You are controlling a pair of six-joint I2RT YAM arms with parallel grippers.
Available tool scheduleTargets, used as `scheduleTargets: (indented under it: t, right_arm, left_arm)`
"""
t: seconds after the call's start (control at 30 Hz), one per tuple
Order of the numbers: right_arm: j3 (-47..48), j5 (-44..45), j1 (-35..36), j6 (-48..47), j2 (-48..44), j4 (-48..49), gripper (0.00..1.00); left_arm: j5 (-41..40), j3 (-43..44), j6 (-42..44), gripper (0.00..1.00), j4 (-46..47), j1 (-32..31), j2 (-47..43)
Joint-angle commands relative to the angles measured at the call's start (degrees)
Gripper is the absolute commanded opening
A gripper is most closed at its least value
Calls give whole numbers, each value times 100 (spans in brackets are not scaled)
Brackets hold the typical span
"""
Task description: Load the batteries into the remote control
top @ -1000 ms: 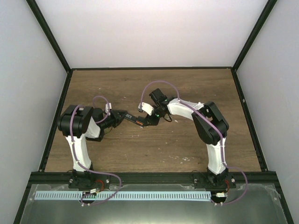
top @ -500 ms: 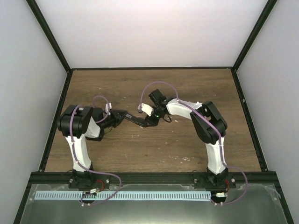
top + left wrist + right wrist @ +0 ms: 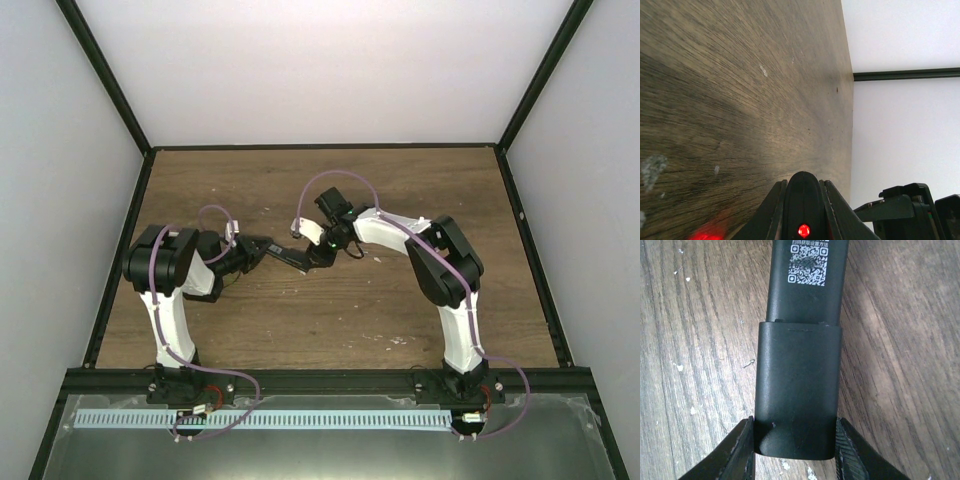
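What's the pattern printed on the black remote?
Small white QR-code squares with white writing on the remote control, clearest in the right wrist view.

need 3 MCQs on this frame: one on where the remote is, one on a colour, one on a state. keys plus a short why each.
1. Where is the remote control?
A. alone at the far edge
B. between the left claw and the right claw, at the middle of the table
C. by the arm bases

2. What colour is the light on the remote control's end in the left wrist view?
A. red
B. green
C. blue

3. What is the state of the battery cover?
A. lying loose on the wood
B. gripped by the left claw
C. on the remote control's back, a right claw finger at each side

Key:
1 B: the top view shows both claws meeting at its ends.
2 A: it glows red between the left claw's fingers.
3 C: the right wrist view shows it below the QR label, flanked by the fingers.
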Motion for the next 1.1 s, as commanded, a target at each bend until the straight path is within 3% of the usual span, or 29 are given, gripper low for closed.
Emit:
scheduleTargets:
  t: [0.0,1.07]
  right_arm:
    - [147,-127,74,-2,109,-147,29]
    - [59,274,76,173,262,-221,30]
  left_arm:
    - [-124,-35,439,0,-367,15,27]
    - [-124,22,422,0,-419,24,76]
